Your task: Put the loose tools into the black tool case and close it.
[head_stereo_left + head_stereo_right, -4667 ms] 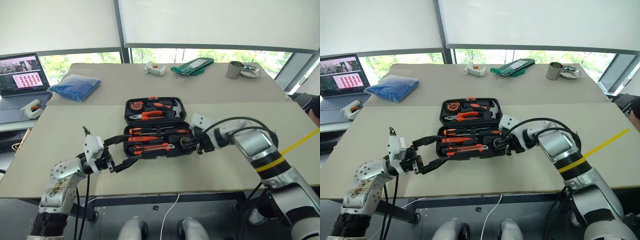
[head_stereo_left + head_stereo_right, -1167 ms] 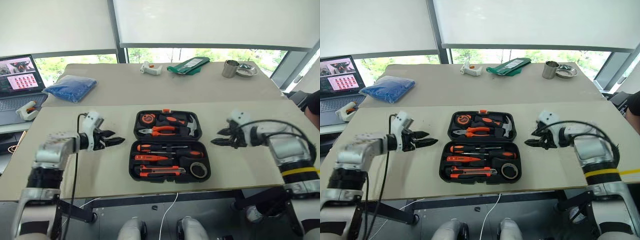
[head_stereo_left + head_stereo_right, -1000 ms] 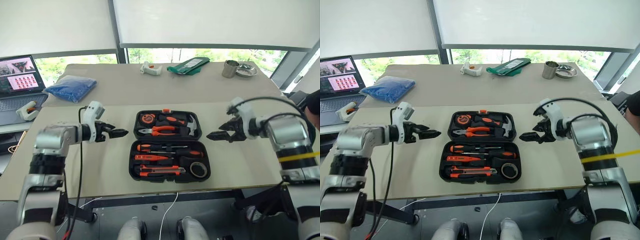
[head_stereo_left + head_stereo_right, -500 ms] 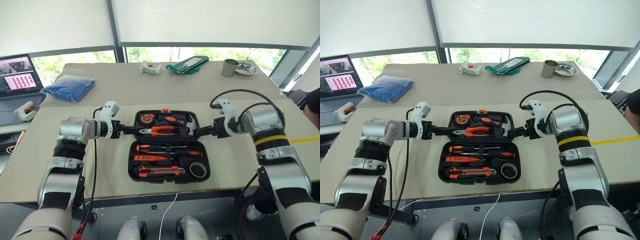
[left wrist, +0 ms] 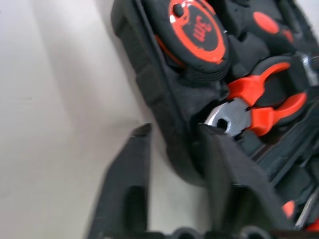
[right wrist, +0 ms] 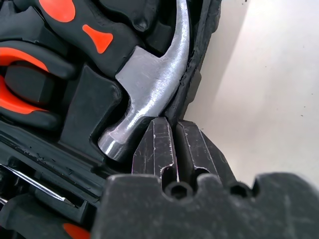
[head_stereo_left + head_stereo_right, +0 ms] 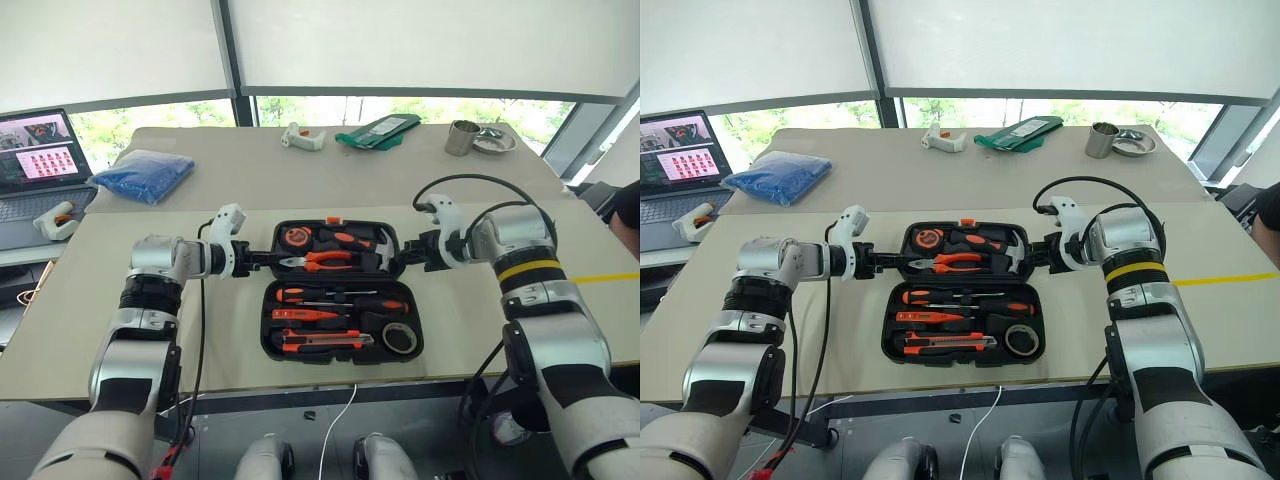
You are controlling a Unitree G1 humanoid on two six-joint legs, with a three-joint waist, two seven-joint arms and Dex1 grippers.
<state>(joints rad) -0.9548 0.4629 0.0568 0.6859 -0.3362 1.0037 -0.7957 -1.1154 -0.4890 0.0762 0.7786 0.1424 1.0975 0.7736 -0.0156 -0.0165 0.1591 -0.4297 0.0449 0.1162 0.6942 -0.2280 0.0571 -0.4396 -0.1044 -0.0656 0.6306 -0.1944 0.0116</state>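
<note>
We see the black tool case [image 7: 340, 292] lying open on the tabletop [image 7: 470, 330]; our left claw [image 5: 174, 142] and right claw [image 6: 172, 142] each pinch its lid's side walls.

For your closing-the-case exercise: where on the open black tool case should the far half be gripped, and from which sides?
Grip the far half of the black tool case by its thin side rims, one gripper from each side. That half lies flat and wide, hinged across the middle, so both edges lift evenly toward the near half.

Black tool case [image 7: 340, 300] open flat on table, loose tools [image 7: 335, 318] slotted inside
</note>
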